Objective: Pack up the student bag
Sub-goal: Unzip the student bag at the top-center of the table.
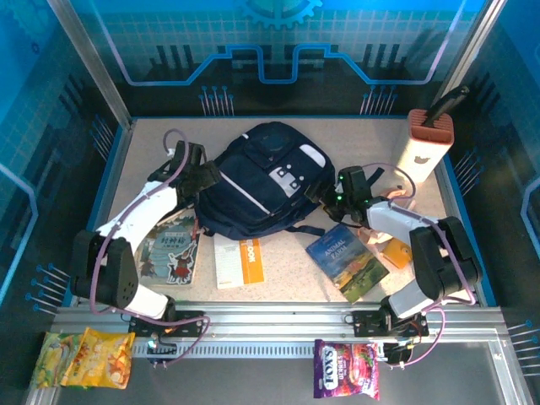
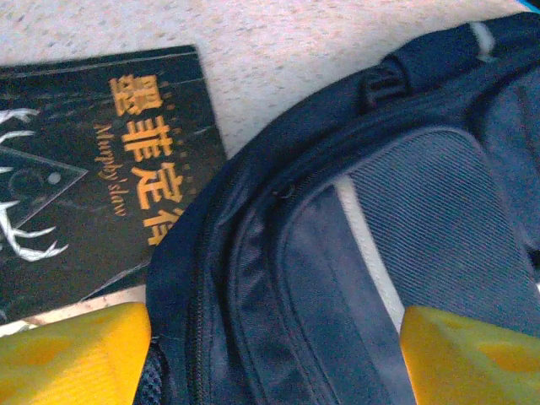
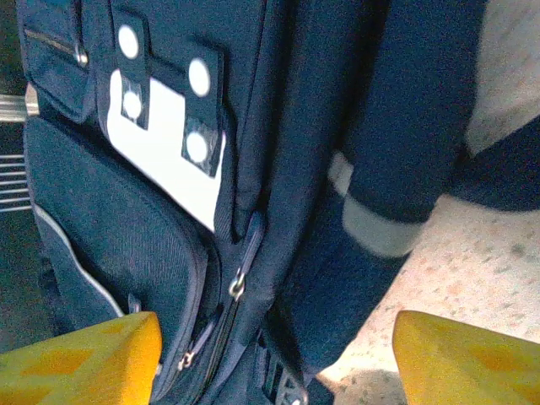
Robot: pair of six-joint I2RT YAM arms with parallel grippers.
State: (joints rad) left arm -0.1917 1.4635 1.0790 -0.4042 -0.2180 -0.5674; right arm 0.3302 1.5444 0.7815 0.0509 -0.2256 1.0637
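The student bag [image 1: 266, 181] lies toward the tabletop's [image 1: 278, 295] far edge. My left end effector [image 1: 205, 175] and right end effector [image 1: 331, 194] flank it, both open. Three books [image 1: 239, 260] lie outside along the near edge, so I judge packing barely begun.

Student bag [image 1: 266, 181] centre. Before it, row: left book [image 1: 169, 249], middle book [image 1: 239, 260], right book [image 1: 346, 260]. Box [image 1: 424, 143] right rear.
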